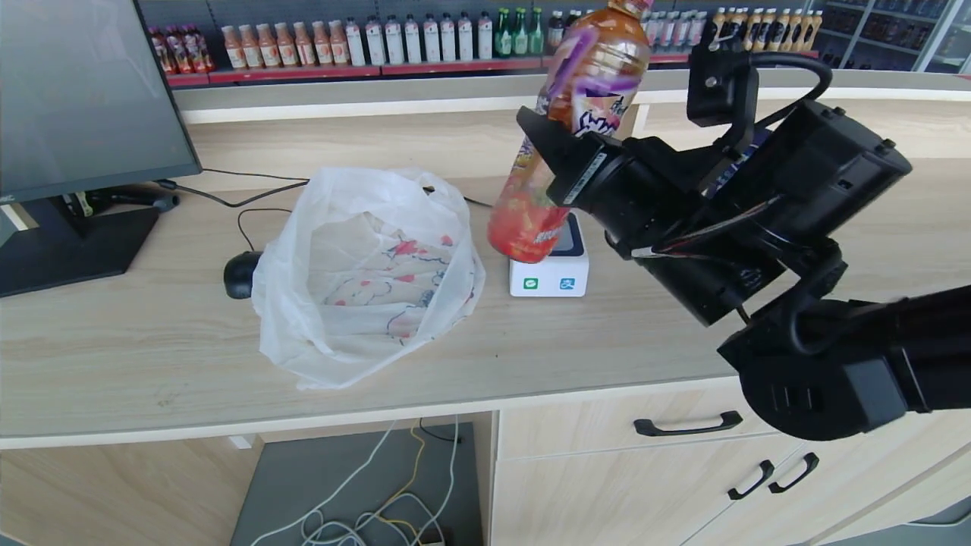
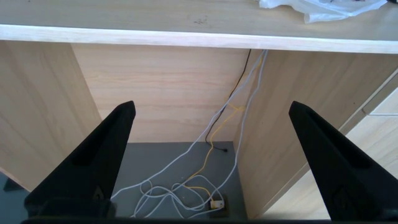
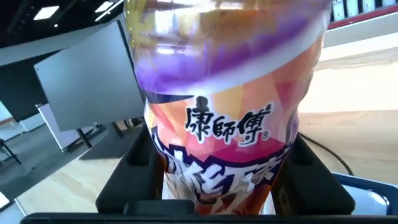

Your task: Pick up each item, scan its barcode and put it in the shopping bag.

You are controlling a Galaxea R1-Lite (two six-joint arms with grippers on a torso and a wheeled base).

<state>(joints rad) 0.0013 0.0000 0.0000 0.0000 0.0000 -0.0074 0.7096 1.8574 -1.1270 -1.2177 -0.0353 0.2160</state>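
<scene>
The counter (image 1: 114, 341) is seen from above in the head view and from in front of its edge in the left wrist view, where the left gripper (image 2: 211, 107) is held with jaws wide apart. The shopping bag (image 1: 364, 273) lies open on the counter. The juice bottle (image 1: 584, 91) is clamped, tilted, in the right gripper (image 1: 565, 152), its base over the white scanner (image 1: 550, 277). Both fingers (image 3: 134, 168) are shown against its label in the right wrist view.

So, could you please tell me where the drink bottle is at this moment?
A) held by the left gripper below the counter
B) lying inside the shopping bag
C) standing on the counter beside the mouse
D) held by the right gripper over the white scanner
D: the right gripper has its fingers clamped on the tilted bottle, whose base hangs over the white scanner, beside the shopping bag.
</scene>
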